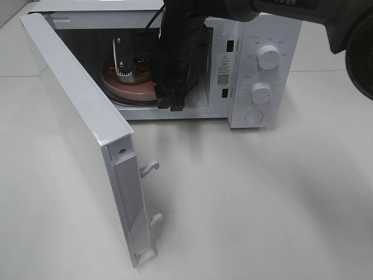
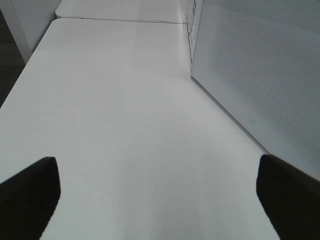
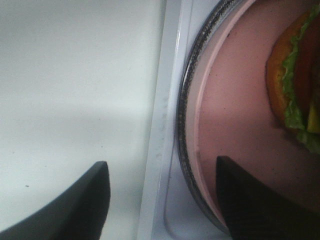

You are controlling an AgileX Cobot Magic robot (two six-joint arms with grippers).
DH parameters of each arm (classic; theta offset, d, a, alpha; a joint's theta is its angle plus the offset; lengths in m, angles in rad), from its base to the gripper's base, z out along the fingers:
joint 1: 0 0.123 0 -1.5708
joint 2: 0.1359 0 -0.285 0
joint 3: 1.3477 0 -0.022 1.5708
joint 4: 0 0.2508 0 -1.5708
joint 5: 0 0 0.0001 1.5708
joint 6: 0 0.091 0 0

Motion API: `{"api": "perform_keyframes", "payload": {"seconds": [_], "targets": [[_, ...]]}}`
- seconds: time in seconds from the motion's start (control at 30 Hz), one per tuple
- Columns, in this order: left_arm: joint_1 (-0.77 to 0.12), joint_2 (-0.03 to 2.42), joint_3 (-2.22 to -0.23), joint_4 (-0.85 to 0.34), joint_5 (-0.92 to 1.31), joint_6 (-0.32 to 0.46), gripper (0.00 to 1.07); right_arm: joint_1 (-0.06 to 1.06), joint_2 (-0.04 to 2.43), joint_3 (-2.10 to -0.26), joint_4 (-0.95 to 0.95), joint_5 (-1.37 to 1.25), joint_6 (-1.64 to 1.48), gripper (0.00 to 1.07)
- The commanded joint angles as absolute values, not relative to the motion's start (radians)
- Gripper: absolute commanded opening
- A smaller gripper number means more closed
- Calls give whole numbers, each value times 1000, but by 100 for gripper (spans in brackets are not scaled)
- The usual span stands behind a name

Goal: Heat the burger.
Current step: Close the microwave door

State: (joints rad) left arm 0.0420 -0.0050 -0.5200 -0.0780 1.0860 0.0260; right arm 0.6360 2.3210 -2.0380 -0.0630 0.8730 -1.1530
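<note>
The burger (image 3: 292, 85) lies on a pink plate (image 3: 235, 115) on the glass turntable (image 3: 183, 125) inside the open microwave (image 1: 245, 35); only its orange bun edge, green lettuce, dark red filling and a bit of yellow cheese show in the right wrist view. My right arm (image 1: 175, 58) reaches into the cavity and hides the burger in the exterior high view, where the pink plate (image 1: 131, 88) shows below it. My right gripper (image 3: 161, 162) is open, its fingers standing apart either side of the plate's rim, gripping nothing. The left gripper (image 2: 157, 161) hangs open over the bare white table.
The microwave door (image 1: 76, 128) stands swung wide to the left, with its latch hooks (image 1: 149, 168) pointing right. Two knobs (image 1: 268, 56) and a button sit on the control panel. A white perforated microwave panel (image 2: 260, 75) rises beside the left gripper.
</note>
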Motion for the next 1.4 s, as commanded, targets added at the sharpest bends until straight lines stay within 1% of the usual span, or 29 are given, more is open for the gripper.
{"api": "perform_keyframes", "payload": {"seconds": [0.03,0.17,0.2,0.23,0.27,0.33,0.37,0.43,0.67,0.8,0.83,0.9,0.93,1.0,1.03,1.07,1.13,1.2,1.23,1.27,1.33,1.4], "targets": [[40,-9,-515,-78,1071,25,102,639,2301,-2034,-47,933,-1151,64],[40,-9,-515,-78,1071,25,102,639,2279,-1990,-41,928,-1148,65],[40,-9,-515,-78,1071,25,102,639,2259,-1950,-43,915,-1148,68],[40,-9,-515,-78,1071,25,102,639,2259,-1950,-43,915,-1148,68],[40,-9,-515,-78,1071,25,102,639,2233,-1908,-43,901,-1146,71],[40,-9,-515,-78,1071,25,102,639,2222,-1890,-43,896,-1143,73],[40,-9,-515,-78,1071,25,102,639,2200,-1856,-42,889,-1123,75],[40,-9,-515,-78,1071,25,102,639,2196,-1846,-42,891,-1113,76],[40,-9,-515,-78,1071,25,102,639,2128,-1760,-42,909,-1079,76],[40,-9,-515,-78,1071,25,102,639,2054,-1666,-45,907,-1078,76],[40,-9,-515,-78,1071,25,102,639,2054,-1666,-45,907,-1078,76],[40,-9,-515,-78,1071,25,102,640,2003,-1598,-47,911,-1079,76],[40,-9,-515,-78,1071,25,102,640,2003,-1598,-47,911,-1079,76],[40,-9,-515,-78,1071,25,102,641,1942,-1517,-47,910,-1077,76],[40,-9,-515,-78,1071,25,102,641,1942,-1517,-47,910,-1077,76],[40,-9,-515,-78,1071,25,102,642,1899,-1454,-47,905,-1077,77],[40,-9,-515,-78,1071,25,102,642,1869,-1422,-47,904,-1077,77],[40,-9,-515,-78,1071,25,102,642,1796,-1338,-47,907,-1062,77],[40,-9,-515,-78,1071,25,102,642,1796,-1338,-47,907,-1062,77],[40,-9,-515,-78,1071,25,102,642,1747,-1286,-49,895,-1033,77],[40,-9,-515,-78,1071,25,102,642,1726,-1265,-50,889,-1016,77],[40,-9,-515,-78,1071,25,102,642,1643,-1192,-51,877,-960,79]]}}
